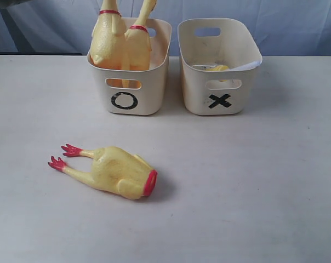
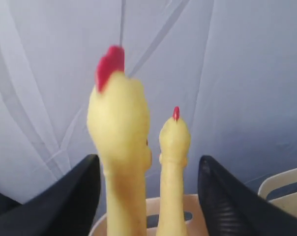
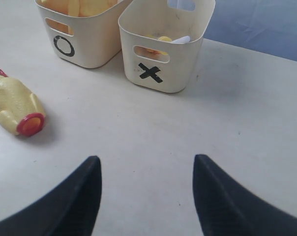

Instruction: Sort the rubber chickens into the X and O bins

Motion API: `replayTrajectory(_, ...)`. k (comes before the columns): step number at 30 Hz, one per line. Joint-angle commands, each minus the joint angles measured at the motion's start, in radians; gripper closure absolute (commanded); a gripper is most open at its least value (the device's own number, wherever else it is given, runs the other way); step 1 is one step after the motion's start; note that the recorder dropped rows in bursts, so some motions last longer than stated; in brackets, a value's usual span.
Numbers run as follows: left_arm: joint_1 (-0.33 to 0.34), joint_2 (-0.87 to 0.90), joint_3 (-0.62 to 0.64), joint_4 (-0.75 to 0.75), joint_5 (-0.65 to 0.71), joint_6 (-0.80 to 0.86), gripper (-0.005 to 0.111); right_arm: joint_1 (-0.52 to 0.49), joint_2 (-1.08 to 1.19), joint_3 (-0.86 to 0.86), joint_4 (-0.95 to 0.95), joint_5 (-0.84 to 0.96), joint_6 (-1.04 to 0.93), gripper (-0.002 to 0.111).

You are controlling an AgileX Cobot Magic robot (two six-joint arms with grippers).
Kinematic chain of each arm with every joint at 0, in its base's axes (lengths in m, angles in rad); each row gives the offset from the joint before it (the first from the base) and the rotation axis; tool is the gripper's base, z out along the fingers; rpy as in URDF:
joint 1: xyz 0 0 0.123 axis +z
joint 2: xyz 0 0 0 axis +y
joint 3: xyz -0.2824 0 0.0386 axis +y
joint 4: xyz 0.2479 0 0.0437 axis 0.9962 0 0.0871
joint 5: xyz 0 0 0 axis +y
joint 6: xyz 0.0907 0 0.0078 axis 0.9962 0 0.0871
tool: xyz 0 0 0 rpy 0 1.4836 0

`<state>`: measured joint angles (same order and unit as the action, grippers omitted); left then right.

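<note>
Two whole long-necked rubber chickens [image 1: 108, 44] [image 1: 138, 46] stand upright in the O bin [image 1: 152, 96]. Their heads [image 2: 119, 123] [image 2: 174, 137] rise between the spread black fingers of my left gripper [image 2: 148, 157], which is open and touches neither neck. A headless chicken body [image 1: 119, 171] lies on its side on the table, red neck ring toward the front right. The X bin [image 1: 198, 82] holds a small yellow piece [image 1: 216, 68]. My right gripper [image 3: 147, 157] hangs open over bare table, with the headless body [image 3: 11, 101] off to one side. Only a blurred part of my left gripper shows in the exterior view, at the top left corner.
The two bins stand side by side at the back of the white table [image 1: 253, 181], with a narrow gap between them. Something white [image 1: 247, 64] lies in the X bin beside the yellow piece. A blue-grey cloth backdrop [image 1: 297, 27] hangs behind the table.
</note>
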<state>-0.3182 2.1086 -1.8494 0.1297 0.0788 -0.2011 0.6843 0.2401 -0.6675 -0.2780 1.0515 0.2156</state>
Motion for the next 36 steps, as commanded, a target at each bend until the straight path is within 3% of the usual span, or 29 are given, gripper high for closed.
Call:
replayTrajectory(1, -0.003, -0.056, -0.017, 0.065, -0.003, -0.001, 0.050, 0.005, -0.005, 0.004, -0.001, -0.015, -0.005, 0.055)
replayTrajectory(6, -0.003, -0.109, -0.017, 0.122, 0.063, -0.001, 0.050, 0.005, -0.005, 0.004, -0.001, -0.012, -0.005, 0.055)
replayTrajectory(12, -0.003, -0.148, -0.017, 0.240, 0.274, 0.049, 0.050, 0.005, -0.005, 0.004, -0.001, -0.010, -0.007, 0.055)
replayTrajectory(21, 0.024, -0.153, -0.017, 0.256, 0.426, 0.110, 0.051, 0.005, -0.005, 0.004, -0.001, -0.012, -0.024, 0.055)
replayTrajectory(24, 0.028, -0.153, -0.017, 0.256, 0.482, 0.138, 0.059, 0.005, -0.005, 0.004, -0.001, -0.012, -0.024, 0.055)
replayTrajectory(26, 0.028, -0.153, -0.017, 0.264, 0.571, 0.157, 0.075, 0.005, -0.005, 0.004, -0.001, -0.012, -0.028, 0.055)
replayTrajectory(30, 0.033, -0.173, 0.003, 0.267, 0.721, 0.184, 0.091, 0.005, -0.005, 0.004, -0.001, -0.010, -0.031, 0.055)
replayTrajectory(36, 0.051, -0.339, 0.153, 0.216, 0.757, 0.239, 0.092, 0.005, -0.005, 0.004, 0.043, -0.008, -0.062, 0.055)
